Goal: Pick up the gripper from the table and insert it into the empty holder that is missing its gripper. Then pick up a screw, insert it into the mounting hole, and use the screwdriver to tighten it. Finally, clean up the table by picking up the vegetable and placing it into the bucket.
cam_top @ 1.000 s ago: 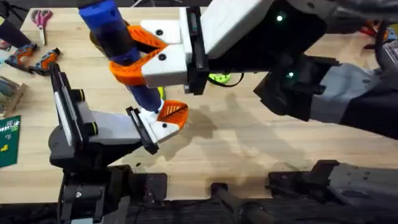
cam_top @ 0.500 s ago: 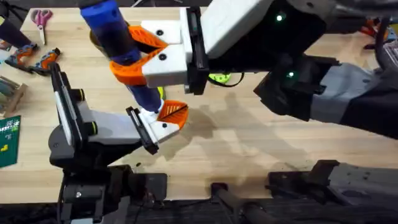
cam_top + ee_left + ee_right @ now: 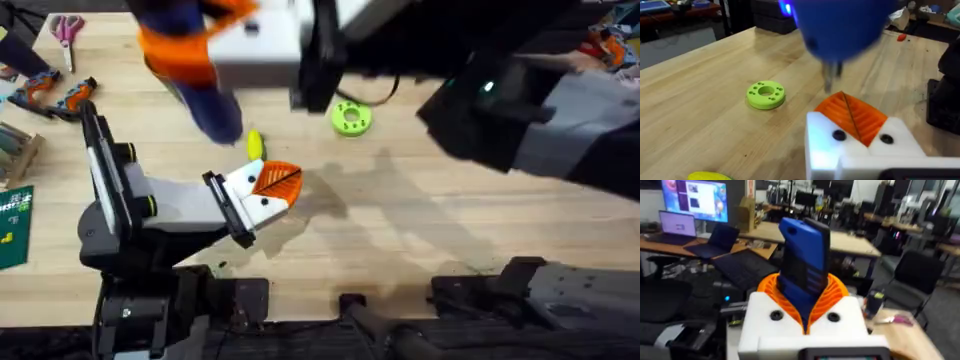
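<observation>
Right hand (image 3: 805,322) pinches the screwdriver (image 3: 802,270) upright, tip above the left hand (image 3: 262,190), whose pads press together.

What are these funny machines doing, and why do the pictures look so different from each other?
These are two robot arms at a wooden table. One picture comes from a camera above, looking down. The other two come from small cameras fixed on each arm's wrist, so they see what that arm's pincer sees.

The right gripper, a white pincer with orange ribbed pads, is squeezing a bright blue tube-shaped electric screwdriver. In the left wrist picture its thin metal tip hangs just above the left gripper.

The left gripper sits low over the table, its orange pads close together with nothing between them.

On the table lie a round lime-green disc with holes and a small yellow-green oblong toy vegetable. Pink-handled scissors rest at the far left corner.
</observation>
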Robot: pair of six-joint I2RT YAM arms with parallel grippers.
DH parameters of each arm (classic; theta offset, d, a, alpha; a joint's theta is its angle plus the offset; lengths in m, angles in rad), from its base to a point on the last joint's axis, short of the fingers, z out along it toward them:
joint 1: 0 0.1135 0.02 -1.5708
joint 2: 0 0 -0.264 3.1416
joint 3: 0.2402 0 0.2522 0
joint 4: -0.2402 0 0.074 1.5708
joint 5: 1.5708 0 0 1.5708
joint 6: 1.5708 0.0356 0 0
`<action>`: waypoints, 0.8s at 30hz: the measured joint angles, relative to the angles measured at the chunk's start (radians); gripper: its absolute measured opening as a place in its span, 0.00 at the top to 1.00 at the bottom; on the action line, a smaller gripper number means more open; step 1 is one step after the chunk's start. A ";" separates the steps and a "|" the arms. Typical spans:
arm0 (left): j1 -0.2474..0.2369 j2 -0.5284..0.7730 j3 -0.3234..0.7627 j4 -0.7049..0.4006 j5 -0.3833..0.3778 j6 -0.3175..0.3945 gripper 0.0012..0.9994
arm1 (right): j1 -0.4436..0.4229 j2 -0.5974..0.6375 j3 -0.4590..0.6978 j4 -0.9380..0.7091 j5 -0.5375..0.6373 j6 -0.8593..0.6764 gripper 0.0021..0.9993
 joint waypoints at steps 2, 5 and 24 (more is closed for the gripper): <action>0.000 0.000 0.000 0.000 0.000 0.002 1.00 | -0.018 0.000 0.037 0.001 -0.018 0.003 0.98; 0.000 0.000 0.000 0.000 0.000 0.003 1.00 | -0.046 0.000 0.085 -0.034 -0.044 0.007 0.98; 0.000 0.000 0.000 0.000 0.000 0.003 1.00 | -0.274 0.004 0.511 -1.336 0.325 -0.700 0.98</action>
